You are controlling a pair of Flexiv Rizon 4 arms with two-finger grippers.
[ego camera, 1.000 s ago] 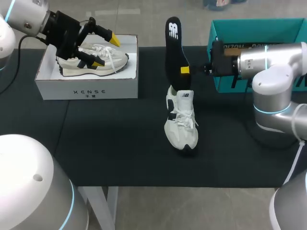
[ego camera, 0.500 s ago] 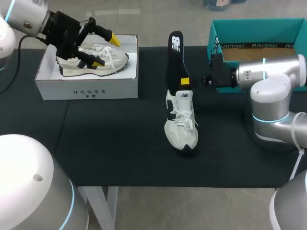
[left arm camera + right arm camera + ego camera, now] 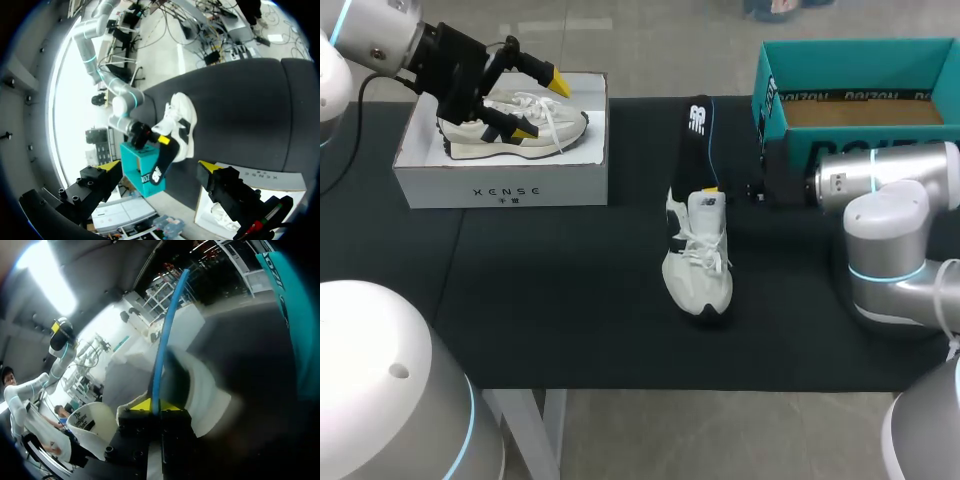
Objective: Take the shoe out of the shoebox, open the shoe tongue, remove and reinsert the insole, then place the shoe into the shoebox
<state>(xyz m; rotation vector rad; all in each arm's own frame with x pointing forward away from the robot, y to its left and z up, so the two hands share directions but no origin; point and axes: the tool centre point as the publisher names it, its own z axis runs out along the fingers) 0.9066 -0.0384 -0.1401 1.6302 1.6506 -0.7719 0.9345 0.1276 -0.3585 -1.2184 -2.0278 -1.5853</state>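
Observation:
A white sneaker (image 3: pixel 698 258) stands in the middle of the black table, toe toward the front edge. A black insole (image 3: pixel 696 140) with a blue edge stands upright with its lower end in the sneaker's heel opening. My right gripper (image 3: pixel 712 188) is shut on the insole just above the collar. In the right wrist view the yellow tips of my right gripper (image 3: pixel 150 404) pinch the insole (image 3: pixel 167 330) in front of the sneaker (image 3: pixel 202 392). My left gripper (image 3: pixel 525 100) hangs open over a second sneaker (image 3: pixel 515 128) in the white box (image 3: pixel 505 180).
The teal shoebox (image 3: pixel 790 100) stands open at the back right, close behind my right arm. The left wrist view shows the sneaker (image 3: pixel 181 120), insole (image 3: pixel 161 167) and teal shoebox (image 3: pixel 140 172) far ahead of my open left gripper (image 3: pixel 159 166).
My right gripper has moved down with the insole, pushing its lower end into the sneaker's heel. The left arm has stayed still.

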